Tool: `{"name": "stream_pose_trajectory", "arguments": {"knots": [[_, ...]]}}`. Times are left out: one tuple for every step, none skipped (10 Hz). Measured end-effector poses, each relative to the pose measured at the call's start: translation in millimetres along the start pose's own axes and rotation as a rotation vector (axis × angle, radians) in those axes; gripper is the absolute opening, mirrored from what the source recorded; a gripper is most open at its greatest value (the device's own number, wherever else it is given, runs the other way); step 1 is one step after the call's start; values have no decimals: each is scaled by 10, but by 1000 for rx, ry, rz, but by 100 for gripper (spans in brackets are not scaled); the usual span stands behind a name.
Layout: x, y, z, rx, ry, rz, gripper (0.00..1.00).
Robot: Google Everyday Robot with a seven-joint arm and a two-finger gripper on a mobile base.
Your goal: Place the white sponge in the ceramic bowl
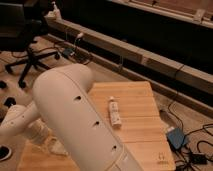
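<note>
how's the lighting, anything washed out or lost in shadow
Camera view: dim, warm light; the room behind the wooden table is dark; the pale robot arm is brightest and hides the table's left side; the gripper is partly hidden.

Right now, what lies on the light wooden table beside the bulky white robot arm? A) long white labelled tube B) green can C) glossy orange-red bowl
A: the long white labelled tube lies flat on the light wooden table beside the bulky white robot arm; the gripper is low at the picture's left, partly hidden behind that arm.
</note>
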Motion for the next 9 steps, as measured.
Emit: {"name": "stream_pose_trajectory", "arguments": {"knots": [[-64, -29, -187, 5, -40, 23, 1], [-122, -45, -417, 0, -91, 49, 0], [-182, -101, -844, -11, -187, 94, 0], [-171, -183, -1306, -16, -288, 136, 0], [-98, -278, -1627, -7, -351, 167, 0], [31, -415, -2003, 8, -422, 206, 0], [180, -566, -2348, 31, -487, 246, 0], [293, -705, -2556, 48, -528, 282, 0], [370, -889, -2731, 66, -572, 329, 0]]}}
